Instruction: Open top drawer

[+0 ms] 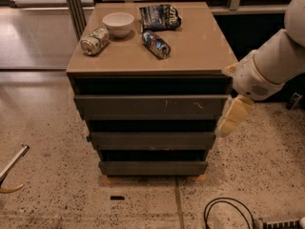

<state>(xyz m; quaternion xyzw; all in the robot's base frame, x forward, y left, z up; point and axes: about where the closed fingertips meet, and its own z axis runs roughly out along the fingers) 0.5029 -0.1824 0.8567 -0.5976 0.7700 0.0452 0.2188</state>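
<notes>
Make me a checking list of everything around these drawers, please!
Surface: brown cabinet top, flat, with things on its back left part.
Job's things: top drawer, scratched front, does not look pulled out yet.
Clutter: white bowl, snack bag, silver can and blue can, both lying down.
Grippers: pincer beside the top drawer's right end.
Cables: black cable loop on the floor, front right.
Surroundings: speckled floor; metal bar at the left edge.
</notes>
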